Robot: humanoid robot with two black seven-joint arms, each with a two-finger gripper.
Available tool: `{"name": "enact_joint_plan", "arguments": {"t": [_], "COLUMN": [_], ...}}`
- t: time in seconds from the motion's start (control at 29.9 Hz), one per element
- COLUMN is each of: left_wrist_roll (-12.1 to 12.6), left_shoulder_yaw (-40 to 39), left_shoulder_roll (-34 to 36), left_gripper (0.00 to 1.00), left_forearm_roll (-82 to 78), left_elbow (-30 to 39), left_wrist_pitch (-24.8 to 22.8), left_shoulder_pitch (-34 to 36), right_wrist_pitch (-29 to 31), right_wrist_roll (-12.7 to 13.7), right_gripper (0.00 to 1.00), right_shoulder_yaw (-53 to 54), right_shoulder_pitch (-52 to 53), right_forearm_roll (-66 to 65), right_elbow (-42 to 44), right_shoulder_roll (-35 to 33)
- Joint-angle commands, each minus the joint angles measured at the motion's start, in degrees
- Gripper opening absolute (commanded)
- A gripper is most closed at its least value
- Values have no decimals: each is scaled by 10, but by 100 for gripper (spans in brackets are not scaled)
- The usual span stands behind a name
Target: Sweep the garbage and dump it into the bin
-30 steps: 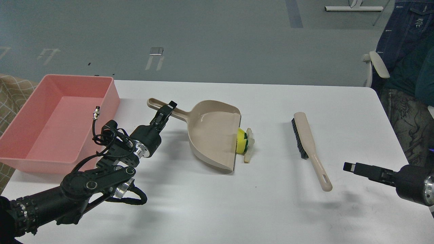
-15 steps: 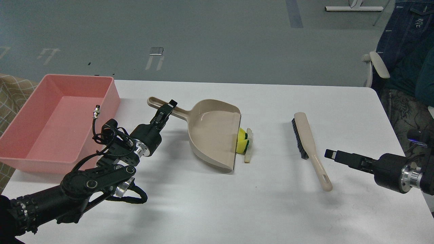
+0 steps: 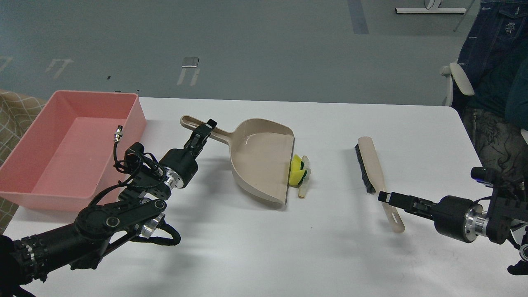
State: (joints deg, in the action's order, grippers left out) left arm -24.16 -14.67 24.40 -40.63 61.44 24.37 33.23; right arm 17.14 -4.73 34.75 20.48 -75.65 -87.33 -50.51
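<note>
The garbage, a yellow sponge scrap with a green layer [image 3: 297, 173] and a thin pale stick [image 3: 303, 188], lies on the white table right against the open lip of the beige dustpan [image 3: 260, 159]. My left gripper [image 3: 205, 132] is shut on the dustpan's handle. The salmon-pink bin [image 3: 49, 194] stands at the table's left end and shows nothing inside. The beige, black-bristled hand brush [image 3: 370, 167] lies to the right of the garbage. My right gripper [image 3: 385, 197] reaches in from the right, its tip at the brush's handle; its fingers cannot be told apart.
The white table [image 3: 330, 255] ends close behind the bin and the dustpan. A chair with a denim jacket [image 3: 491, 53] stands past the table's far right corner. A patterned cloth [image 3: 16, 111] shows left of the bin.
My right gripper has moved left, from beyond the brush to its handle. The dustpan has shifted slightly right under my left gripper, and the sponge scrap has turned a little at its lip.
</note>
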Motion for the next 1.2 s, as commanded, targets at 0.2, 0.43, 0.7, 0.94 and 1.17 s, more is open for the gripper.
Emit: {"name": "enact_joint_plan", "arguments": {"t": [0.2, 0.43, 0.7, 0.94, 1.17], "left_wrist_roll": [0, 0, -3, -16, -16], "left_shoulder_yaw": [0, 0, 2, 2, 0], "left_shoulder_roll": [-2, -1, 5, 9, 8], "left_gripper": [0, 0, 0, 0, 0], "left_forearm_roll": [0, 0, -5, -5, -5], "left_elbow": [0, 0, -2, -2, -2], "left_wrist_pitch": [0, 0, 0, 1, 4], "left_shoulder_pitch": [0, -1, -4, -10, -11], "right_wrist_pitch": [0, 0, -1, -1, -1], "right_wrist_roll": [3, 4, 16, 21, 26], "right_gripper": [59, 52, 52, 46, 42], "right_shoulder_yaw": [-20, -21, -20, -20, -20], "right_shoulder_pitch": [7, 5, 7, 8, 11], "right_forearm_roll": [-3, -5, -5, -5, -5], "right_elbow": [0, 0, 0, 0, -1], "right_shoulder_roll": [1, 1, 2, 10, 22]}}
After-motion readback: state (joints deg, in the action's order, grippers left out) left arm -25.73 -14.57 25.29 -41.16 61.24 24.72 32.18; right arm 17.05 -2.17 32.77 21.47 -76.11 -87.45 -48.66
